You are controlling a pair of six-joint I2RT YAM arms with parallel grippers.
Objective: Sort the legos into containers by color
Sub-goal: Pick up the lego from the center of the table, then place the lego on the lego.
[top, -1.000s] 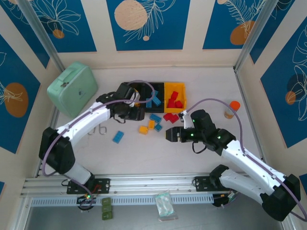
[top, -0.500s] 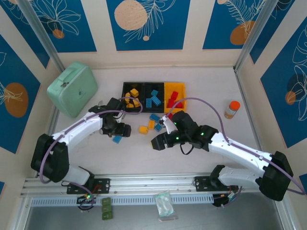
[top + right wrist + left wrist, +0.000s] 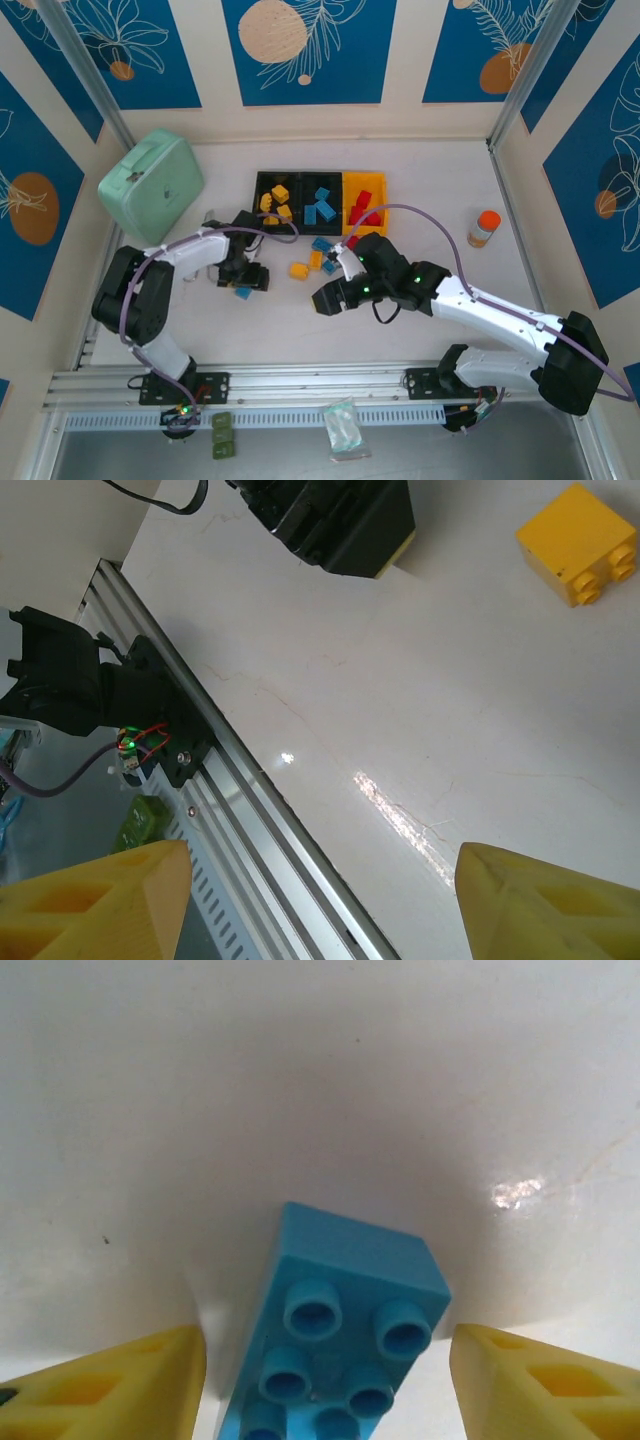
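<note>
A blue lego (image 3: 345,1340) lies studs-up on the white table between the yellow fingers (image 3: 110,1390) of my open left gripper (image 3: 330,1405), with a gap on each side. From above, the left gripper (image 3: 246,281) stands over that blue lego (image 3: 243,292). My right gripper (image 3: 325,298) hangs open and empty above bare table. The containers sit at the back: a black bin (image 3: 258,192) with yellow legos, a middle black bin (image 3: 322,180) with blue ones, a yellow bin (image 3: 365,178) with red ones. Loose legos lie before them: yellow (image 3: 298,270), blue (image 3: 322,243), red (image 3: 350,243).
A mint-green case (image 3: 152,185) stands at the back left and an orange-capped bottle (image 3: 485,228) at the right. The aluminium rail (image 3: 200,780) runs along the near table edge. A yellow lego (image 3: 580,542) lies beyond my right gripper (image 3: 320,910).
My left gripper left the bins and came down toward the near side over the blue lego. My right gripper swung left and nearer, away from the loose pile.
</note>
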